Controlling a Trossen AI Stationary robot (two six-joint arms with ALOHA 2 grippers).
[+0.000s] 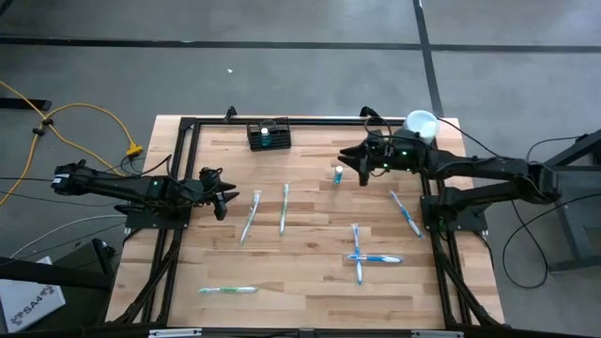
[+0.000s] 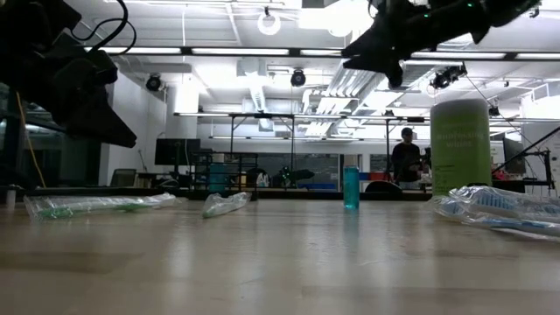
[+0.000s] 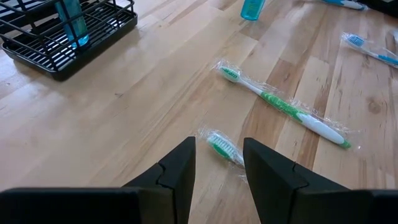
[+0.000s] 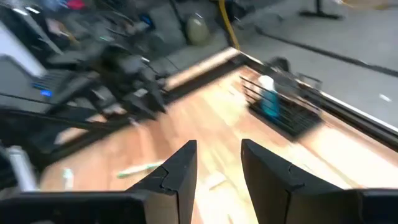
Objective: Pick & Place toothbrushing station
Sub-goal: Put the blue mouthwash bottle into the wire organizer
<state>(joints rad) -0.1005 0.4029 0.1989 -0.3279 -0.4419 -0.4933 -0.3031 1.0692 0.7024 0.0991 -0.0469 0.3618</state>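
Pale wooden tabletop (image 1: pixel 310 272) inside a black frame is seen, with a grey floor around it. Several plastic-wrapped toothbrushes are scattered loose on the wood: two green-and-white ones side by side near the middle (image 1: pixel 284 207), blue-and-white ones toward the right side (image 1: pixel 360 254), one green one near the front edge (image 1: pixel 226 290). None is seen in the small black slotted wire toothbrushing station (image 1: pixel 269 136), which stands at the far edge of the table, left of centre; only a small blue bottle (image 3: pixel 70 23) is held upright in it. A second small blue bottle (image 1: pixel 337 173) stands alone on the wood.

The left gripper (image 3: pixel 219 168) is held low over the head of a wrapped green toothbrush, fingers parted, nothing grasped. The right gripper (image 4: pixel 217 165) is raised above the table near the lone bottle, fingers likewise parted and empty.

Judgement: little of the task is done; one bottle is placed, while the brushes and second bottle remain to be moved.
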